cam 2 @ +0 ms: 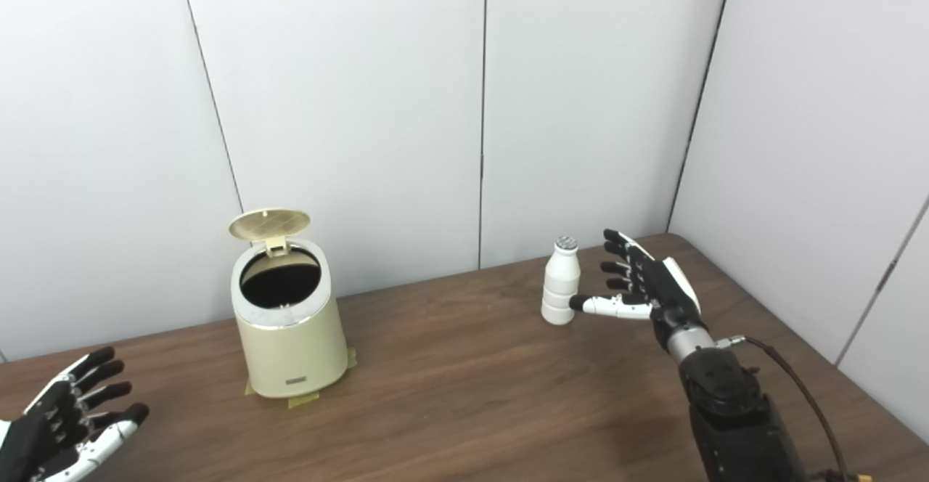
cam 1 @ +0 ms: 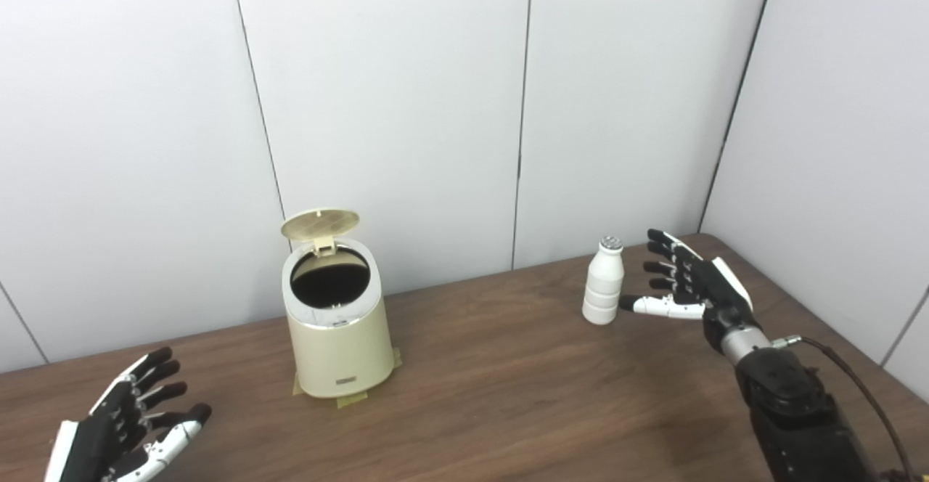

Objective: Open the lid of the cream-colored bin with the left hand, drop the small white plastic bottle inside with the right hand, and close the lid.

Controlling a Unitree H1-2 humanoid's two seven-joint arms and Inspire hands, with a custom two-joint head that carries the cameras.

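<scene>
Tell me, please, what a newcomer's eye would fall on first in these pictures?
Most likely the cream-colored bin at centre-left of the wooden table, its lid standing open over a dark inside. Next, the small white bottle standing upright towards the right, with the right hand open beside it, thumb near its base. The left hand waits open at the near left corner.

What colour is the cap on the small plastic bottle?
Silver-grey with a dotted look, on the white bottle; the cap shows best in the left eye view.
</scene>
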